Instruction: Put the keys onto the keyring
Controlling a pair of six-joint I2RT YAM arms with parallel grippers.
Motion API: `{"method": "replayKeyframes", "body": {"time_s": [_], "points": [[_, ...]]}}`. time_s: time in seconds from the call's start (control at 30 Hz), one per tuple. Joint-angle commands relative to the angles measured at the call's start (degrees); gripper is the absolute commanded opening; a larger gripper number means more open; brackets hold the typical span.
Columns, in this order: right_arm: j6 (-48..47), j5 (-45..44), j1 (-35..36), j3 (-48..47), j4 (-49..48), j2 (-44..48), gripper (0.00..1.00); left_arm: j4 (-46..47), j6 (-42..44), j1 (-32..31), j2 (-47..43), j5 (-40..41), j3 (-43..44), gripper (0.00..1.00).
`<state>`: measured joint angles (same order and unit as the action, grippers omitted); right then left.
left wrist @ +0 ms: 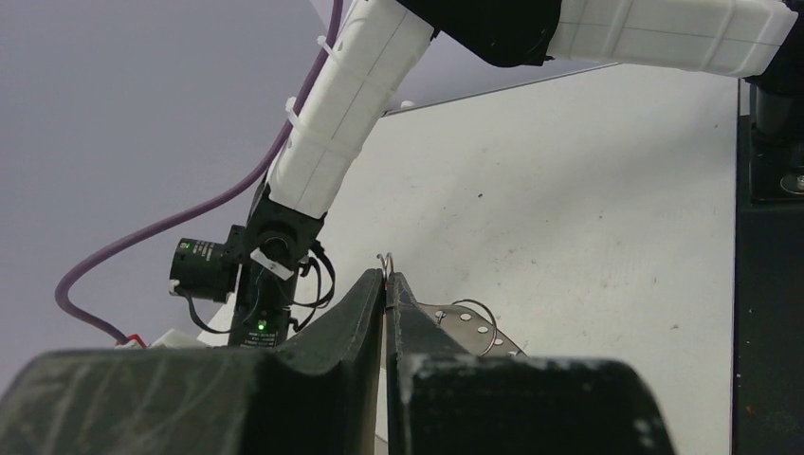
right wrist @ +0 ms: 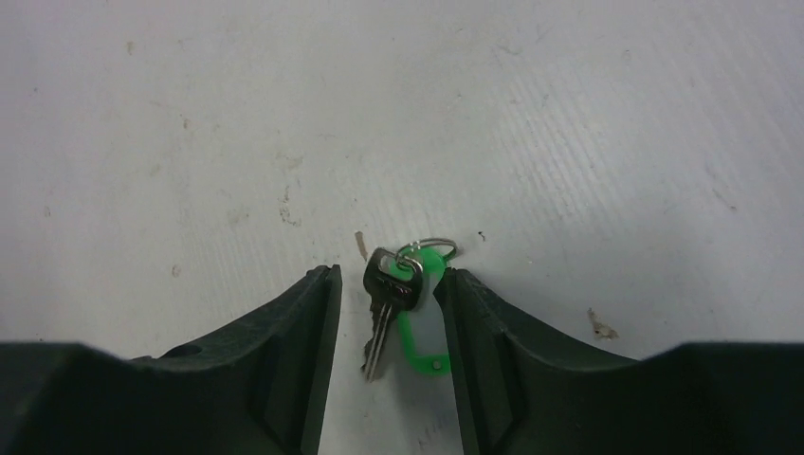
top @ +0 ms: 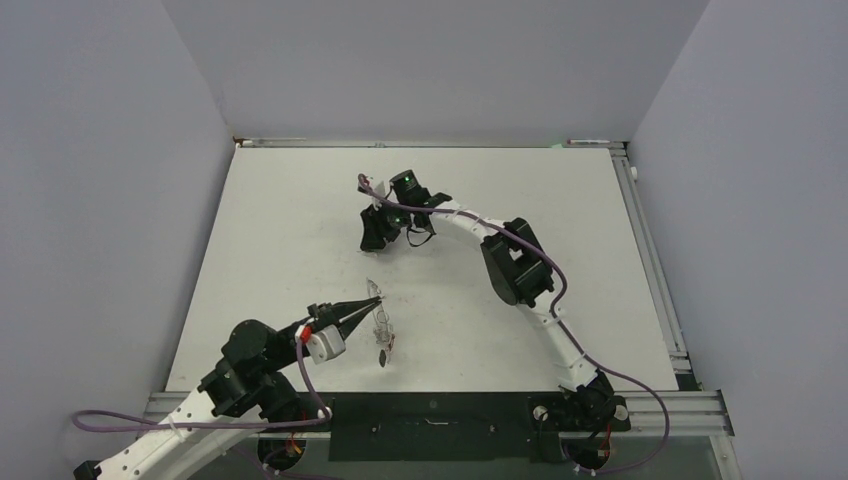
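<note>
My left gripper [top: 371,299] is shut on the thin wire of the keyring [top: 379,318], which hangs from its tips well above the table. In the left wrist view a bend of the wire [left wrist: 386,260] sticks up between the closed fingertips [left wrist: 372,284], with a perforated metal strip [left wrist: 466,327] and a small ring behind. A small key [top: 383,352] hangs from the loop's near end; its tag colour is unclear. My right gripper [top: 384,236] is open, low over the table at the back. A silver key [right wrist: 382,305] with a green tag [right wrist: 423,325] lies flat between its fingers [right wrist: 300,332].
The white table [top: 300,220] has a raised metal rail [top: 650,250] along its right side and grey walls at the back and sides. The right arm's elbow [top: 515,262] stands right of centre. A purple cable [top: 150,424] trails from the left arm.
</note>
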<state>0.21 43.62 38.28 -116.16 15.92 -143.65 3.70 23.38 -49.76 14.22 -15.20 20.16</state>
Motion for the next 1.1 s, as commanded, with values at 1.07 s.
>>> {"method": "replayKeyframes", "body": {"time_s": [1.07], "points": [[13.6,-34.1,1.5,53.7,4.0,44.5,0.31,4.5,-0.3,0.3,0.7,-3.2,0.4,0.00]]}}
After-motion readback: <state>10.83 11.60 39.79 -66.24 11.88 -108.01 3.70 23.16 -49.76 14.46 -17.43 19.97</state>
